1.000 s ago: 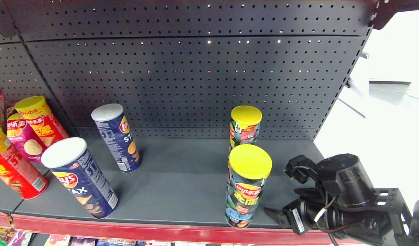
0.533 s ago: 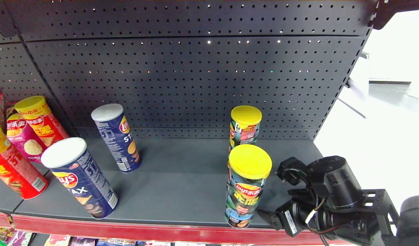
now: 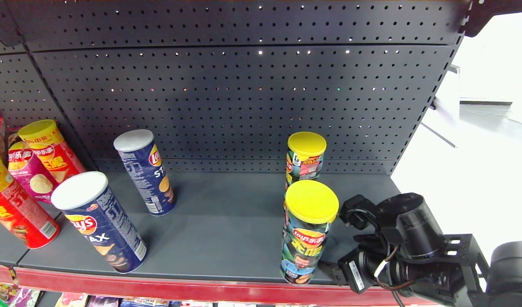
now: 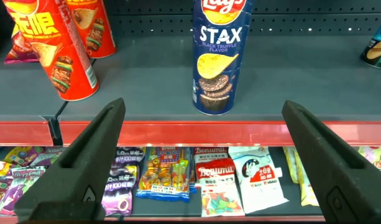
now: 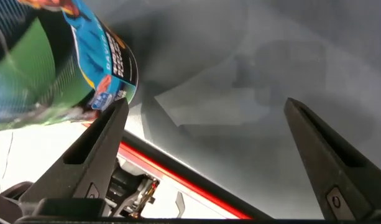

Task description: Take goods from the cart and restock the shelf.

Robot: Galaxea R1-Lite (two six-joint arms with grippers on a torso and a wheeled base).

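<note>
A yellow-lidded can [image 3: 308, 232] stands upright near the front edge of the grey shelf [image 3: 226, 226]. It sits directly in front of a matching can [image 3: 305, 160] by the pegboard back [image 3: 243, 106], the two forming a front-to-back row as stock is usually faced.

My right gripper [image 5: 202, 118] is low beside the front can's base, jaws spread wide and holding nothing. The can stands on its own, so I judge it set down and released. From the wrist view I cannot tell whether one finger [image 5: 100, 146] touches its bottom rim or merely sits just beside it.

My left gripper [image 4: 202, 107] is also wide open and empty. It hangs before the red shelf edge [image 4: 190, 132] and faces a blue can [image 4: 216, 56], which has a second blue can [image 3: 145, 170] lined up behind it. Red cans [image 3: 18, 209] and a pink one [image 3: 30, 175] fill the left end.

The cans are turned so their printed fronts face the aisle. The blue can carries large white lettering above a picture of crisps, the red ones bold yellow characters, and the yellow-lidded can a round logo over a green-and-blue design. Snack packets [image 4: 209, 180] lie on the tier below.
</note>
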